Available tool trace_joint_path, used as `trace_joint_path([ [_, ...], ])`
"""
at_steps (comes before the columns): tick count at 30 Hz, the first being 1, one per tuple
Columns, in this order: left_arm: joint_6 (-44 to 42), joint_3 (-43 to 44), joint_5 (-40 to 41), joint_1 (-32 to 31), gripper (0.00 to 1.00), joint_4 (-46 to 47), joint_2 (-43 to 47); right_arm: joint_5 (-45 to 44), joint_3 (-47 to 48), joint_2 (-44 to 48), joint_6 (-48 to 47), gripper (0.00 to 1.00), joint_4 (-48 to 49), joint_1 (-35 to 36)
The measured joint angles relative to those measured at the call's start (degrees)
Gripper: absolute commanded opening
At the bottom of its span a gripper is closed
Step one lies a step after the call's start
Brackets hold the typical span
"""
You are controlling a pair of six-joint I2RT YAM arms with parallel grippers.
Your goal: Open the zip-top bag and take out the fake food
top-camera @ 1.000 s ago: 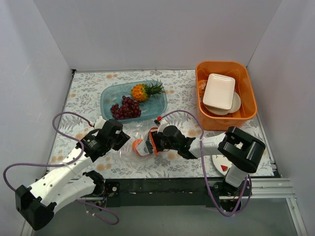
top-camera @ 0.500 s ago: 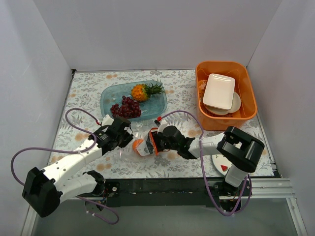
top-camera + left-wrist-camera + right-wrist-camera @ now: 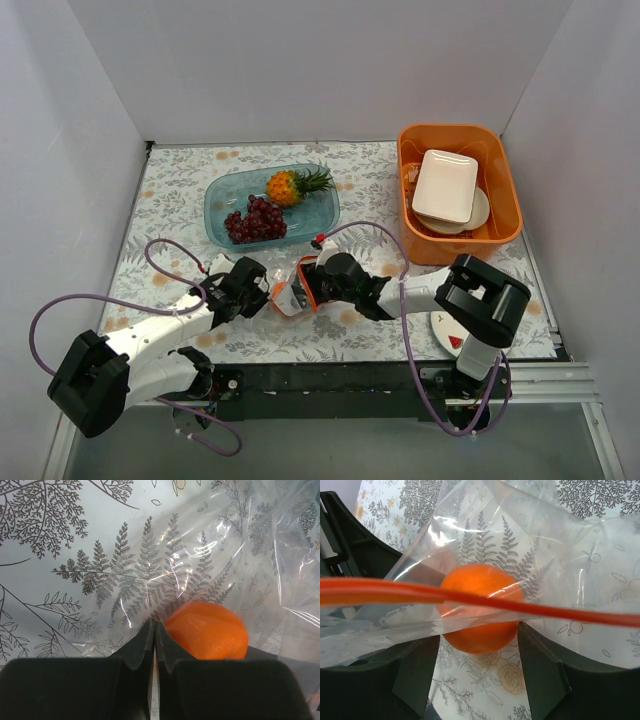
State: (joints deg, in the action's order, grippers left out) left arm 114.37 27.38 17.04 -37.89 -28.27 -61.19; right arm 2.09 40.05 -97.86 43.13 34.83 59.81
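The zip-top bag (image 3: 284, 302) lies on the patterned table between my two grippers. My left gripper (image 3: 262, 293) is shut, its jaws (image 3: 154, 627) pinching the clear bag film (image 3: 200, 555) just left of the small orange fruit (image 3: 207, 630). My right gripper (image 3: 298, 290) faces it from the right. In the right wrist view the gripper (image 3: 479, 630) has its fingers against both sides of the orange fruit (image 3: 480, 642). The orange-red zip strip (image 3: 570, 612) crosses in front, and plastic drapes over the left finger. The pineapple (image 3: 290, 185) and grapes (image 3: 256, 220) lie in the teal tray (image 3: 215, 195).
An orange bin (image 3: 410, 230) holding white dishes (image 3: 446, 185) stands at the back right. A watermelon-printed plate (image 3: 445, 335) lies by the right arm's base. Purple cables loop beside the left arm. White walls enclose the table on three sides.
My left arm has moved down to the bag. My right gripper has shifted a little left, over the orange fruit.
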Motion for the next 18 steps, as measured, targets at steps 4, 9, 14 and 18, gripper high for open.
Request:
trace_joint_path([
  [4, 0.0, -1.2, -0.2, 0.0, 0.0, 1.6, 0.7, -0.5, 1.5, -1.8, -0.1, 0.71, -0.6, 0.6],
  [9, 0.0, -2.6, -0.2, 0.0, 0.0, 2.3, 0.9, -2.3, 3.4, -2.7, -0.6, 0.74, -1.9, 1.3],
  [14, 0.0, -3.0, -0.3, 0.0, 0.0, 2.4, 2.8, -3.6, 3.5, -2.7, -1.5, 0.77, -2.3, 1.7],
  [18, 0.0, -2.6, 0.1, 0.0, 0.0, 0.9, 4.6, -3.8, 3.8, -2.7, -2.0, 0.78, -3.0, 1.7],
])
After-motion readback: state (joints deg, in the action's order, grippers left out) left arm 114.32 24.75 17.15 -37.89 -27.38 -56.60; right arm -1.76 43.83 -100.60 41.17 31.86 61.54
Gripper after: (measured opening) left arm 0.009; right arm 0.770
